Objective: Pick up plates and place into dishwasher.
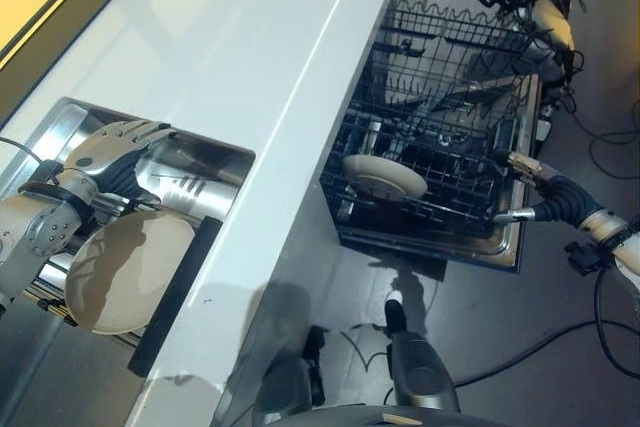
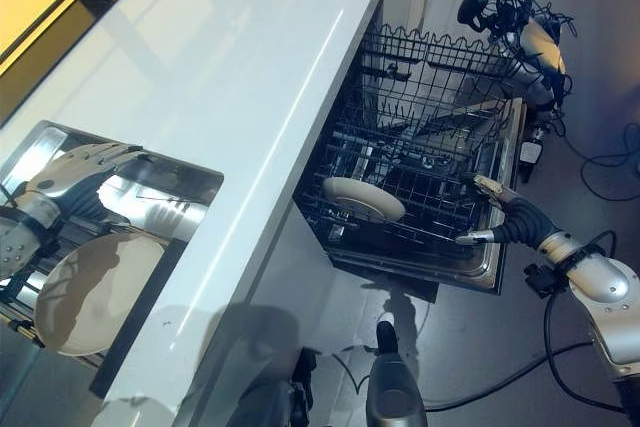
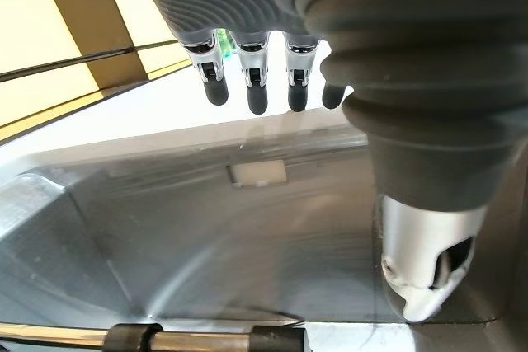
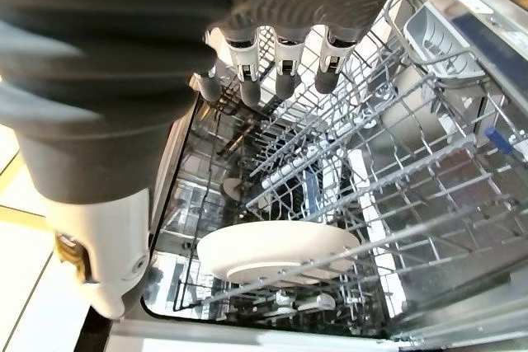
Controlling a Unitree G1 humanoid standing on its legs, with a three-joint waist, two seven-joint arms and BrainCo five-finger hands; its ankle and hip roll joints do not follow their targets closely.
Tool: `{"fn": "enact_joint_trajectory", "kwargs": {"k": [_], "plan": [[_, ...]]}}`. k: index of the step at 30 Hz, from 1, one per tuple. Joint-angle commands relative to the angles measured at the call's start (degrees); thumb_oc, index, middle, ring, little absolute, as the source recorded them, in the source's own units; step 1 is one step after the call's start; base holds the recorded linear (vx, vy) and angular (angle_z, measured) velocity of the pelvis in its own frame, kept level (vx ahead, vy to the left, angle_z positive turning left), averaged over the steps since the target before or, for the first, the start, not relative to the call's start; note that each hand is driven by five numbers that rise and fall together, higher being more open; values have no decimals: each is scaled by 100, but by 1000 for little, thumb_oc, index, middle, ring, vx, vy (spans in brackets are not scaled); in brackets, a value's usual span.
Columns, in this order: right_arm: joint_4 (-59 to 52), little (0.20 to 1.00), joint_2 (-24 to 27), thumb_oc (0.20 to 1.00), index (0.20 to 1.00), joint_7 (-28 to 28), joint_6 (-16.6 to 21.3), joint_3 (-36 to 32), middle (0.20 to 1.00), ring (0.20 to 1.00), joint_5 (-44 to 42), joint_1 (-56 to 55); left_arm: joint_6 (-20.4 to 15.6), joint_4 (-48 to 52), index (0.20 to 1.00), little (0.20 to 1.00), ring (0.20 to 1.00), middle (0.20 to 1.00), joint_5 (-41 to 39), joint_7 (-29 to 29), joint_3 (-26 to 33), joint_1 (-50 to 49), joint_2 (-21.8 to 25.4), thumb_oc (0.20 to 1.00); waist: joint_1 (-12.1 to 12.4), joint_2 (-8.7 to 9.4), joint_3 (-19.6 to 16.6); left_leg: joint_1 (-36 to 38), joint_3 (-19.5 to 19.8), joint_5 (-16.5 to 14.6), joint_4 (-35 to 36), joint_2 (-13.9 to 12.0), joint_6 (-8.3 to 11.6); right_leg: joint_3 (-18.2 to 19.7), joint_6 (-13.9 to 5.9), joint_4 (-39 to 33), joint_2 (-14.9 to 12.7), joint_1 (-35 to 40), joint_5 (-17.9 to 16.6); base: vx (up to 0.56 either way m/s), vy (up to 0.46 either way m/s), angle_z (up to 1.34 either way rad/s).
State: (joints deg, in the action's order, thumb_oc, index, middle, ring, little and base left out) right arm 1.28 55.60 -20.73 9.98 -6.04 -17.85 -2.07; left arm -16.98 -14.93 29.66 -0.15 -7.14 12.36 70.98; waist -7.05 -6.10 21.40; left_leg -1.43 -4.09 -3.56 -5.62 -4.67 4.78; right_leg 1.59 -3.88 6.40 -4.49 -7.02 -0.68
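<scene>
A cream plate [image 1: 130, 272] lies on a rack across the steel sink [image 1: 215, 162] at the lower left. My left hand [image 1: 110, 152] hovers just above it over the sink, open, fingers [image 3: 254, 88] straight and holding nothing. A second cream plate [image 1: 383, 177] stands in the lower rack [image 1: 430, 162] of the pulled-out dishwasher, also seen as the plate [image 4: 276, 253] in the right wrist view. My right hand [image 2: 510, 217] is open beside the rack's right front corner, fingers [image 4: 285, 80] straight and empty.
The white countertop [image 1: 260, 57] runs diagonally between sink and dishwasher. A black strip [image 1: 180, 292] lies along the sink's edge. The open dishwasher door [image 1: 520, 237] juts over the dark floor. Another machine with cables [image 1: 540, 12] stands behind the dishwasher.
</scene>
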Motion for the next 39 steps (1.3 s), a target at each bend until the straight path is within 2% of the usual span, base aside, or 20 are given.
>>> {"fn": "enact_joint_trajectory", "kwargs": {"k": [1,6,8,11,12,14,16,20,27,32,35,39], "plan": [[-123,1000,103,1000,1000,33,399,-182,1000,1000,-326,47,419,-487,1000,1000,1000,1000,153,-297,260,-559,330,1000,112,388,-364,-566,326,74,-433,141,-84,-75,-535,135,-732,212,154,31,-17,12],[-110,1000,48,1000,1000,-2,331,-182,1000,1000,-318,85,458,-402,1000,1000,1000,1000,113,-19,561,-700,221,1000,194,362,-417,-569,397,110,-350,148,-60,-183,-506,112,-731,241,197,10,-7,14],[-79,1000,-13,1000,1000,-4,295,-170,1000,1000,-273,99,662,-407,1000,1000,1000,1000,-53,155,733,-762,103,1000,240,354,-445,-570,432,127,-320,152,-53,-224,-493,112,-731,252,218,10,-9,17],[-59,1000,-157,1000,1000,-20,237,-192,1000,1000,-178,73,1184,-529,1000,1000,1000,1000,-452,426,1203,-931,-231,1000,329,358,-493,-556,480,145,-283,150,-51,-287,-475,115,-725,275,255,33,-12,15],[-53,1000,-237,1000,1000,-40,209,-210,1000,1000,-124,56,1418,-711,1000,1000,1000,1000,-552,758,1449,-1026,-434,1000,360,365,-519,-548,502,155,-267,153,-49,-301,-471,115,-721,287,269,46,-7,15],[-47,1000,-341,1000,1000,-62,177,-209,1000,1000,-56,48,1641,-984,1000,1000,1000,1000,-826,1070,1767,-1049,-688,1000,381,381,-547,-529,525,157,-237,153,-49,-312,-460,111,-710,306,298,43,-3,15],[-98,1000,-506,1000,1000,-93,119,-237,1000,1000,65,1,2039,-1088,1000,1000,1000,1000,-1285,1144,2060,-1065,-984,1000,418,396,-571,-547,567,167,-226,151,-37,-320,-445,127,-693,294,330,17,0,11],[-258,1000,-641,1000,1000,1,-48,-121,1000,1000,180,97,2386,-1230,1000,1000,1000,1000,-1647,904,2148,-1051,-1394,1000,470,409,-539,-592,615,188,-206,139,-30,-347,-420,181,-668,229,365,-6,2,3],[-314,1000,-625,1000,1000,167,-214,119,1000,1000,269,400,2399,-1344,1000,1000,1000,1000,-2722,-29,1628,-790,-1665,1000,474,395,-382,-752,622,197,-319,146,-50,-390,-408,301,-658,65,356,-39,18,9],[-217,1000,-544,1000,1000,260,-201,245,1000,1000,238,534,2088,-1418,1000,1000,1000,1000,-3608,-599,1318,-539,-1698,1000,419,404,-240,-852,575,204,-424,149,-75,-351,-425,387,-668,-69,308,-14,22,3],[-99,1000,-559,1000,1000,294,-96,288,1000,1000,256,546,1968,-1434,1000,1000,1000,1000,-3948,-580,1229,-397,-1742,1000,384,419,-178,-908,538,206,-475,158,-87,-326,-435,417,-677,-132,280,0,0,0],[-74,1000,-527,1000,1000,325,-41,324,1000,1000,195,569,1882,-1575,1000,1000,1000,1000,-4010,-531,1085,-183,-1695,1000,338,439,-110,-962,506,207,-510,176,-105,-276,-440,442,-679,-204,250,0,0,0]]}}
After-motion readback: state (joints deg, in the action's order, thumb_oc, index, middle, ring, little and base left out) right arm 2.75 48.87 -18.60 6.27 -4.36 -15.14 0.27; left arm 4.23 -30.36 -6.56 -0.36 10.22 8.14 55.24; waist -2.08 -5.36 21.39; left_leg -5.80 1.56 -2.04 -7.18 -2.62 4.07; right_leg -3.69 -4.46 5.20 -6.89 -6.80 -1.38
